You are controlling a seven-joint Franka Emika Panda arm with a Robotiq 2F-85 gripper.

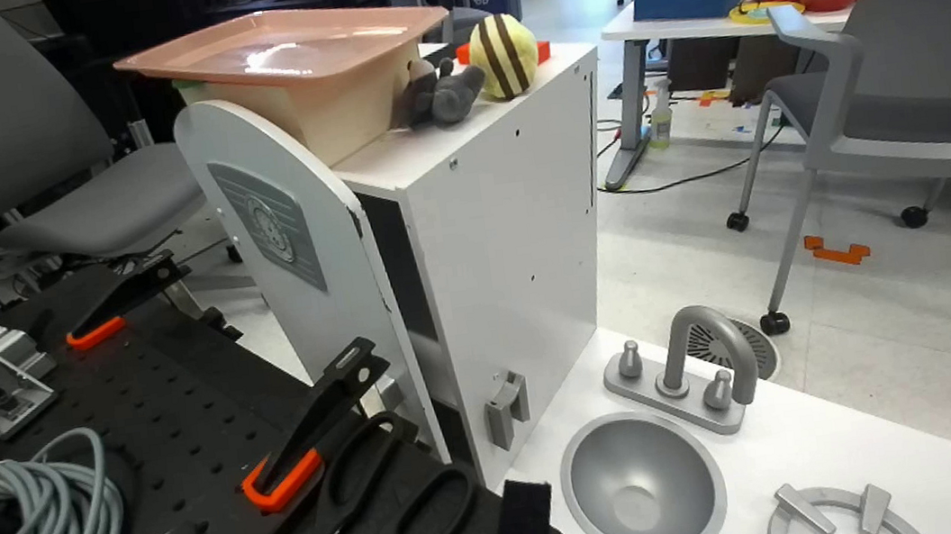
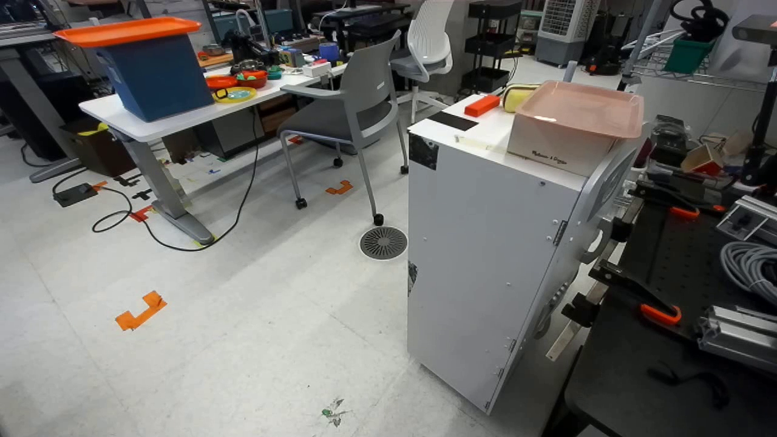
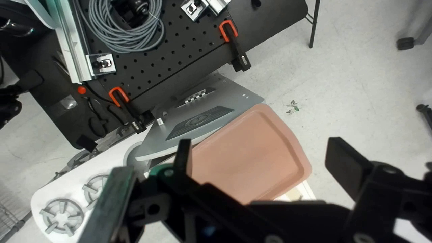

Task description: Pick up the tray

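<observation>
One black perforated bench [image 1: 173, 390] alongside a white cabinet [image 1: 507, 227]; coiled grey cable [image 1: 59, 531] on the bench, pale floor [image 2: 273, 315] and grey chairs [image 2: 367, 79] around. Cabinet top carries a cream bin [image 1: 334, 112], with a striped yellow toy [image 1: 504, 55] near it. Pincer [image 3: 262, 157], in the wrist view: jaws spread wide, fingers [image 3: 184, 155] well apart, holding nothing. Salmon-pink tray [image 3: 249, 148] rests on top of the bin, its rim reaching past the bin's walls; from the wrist it shows between the fingers, below and apart from them, partly hidden behind the pincer
</observation>
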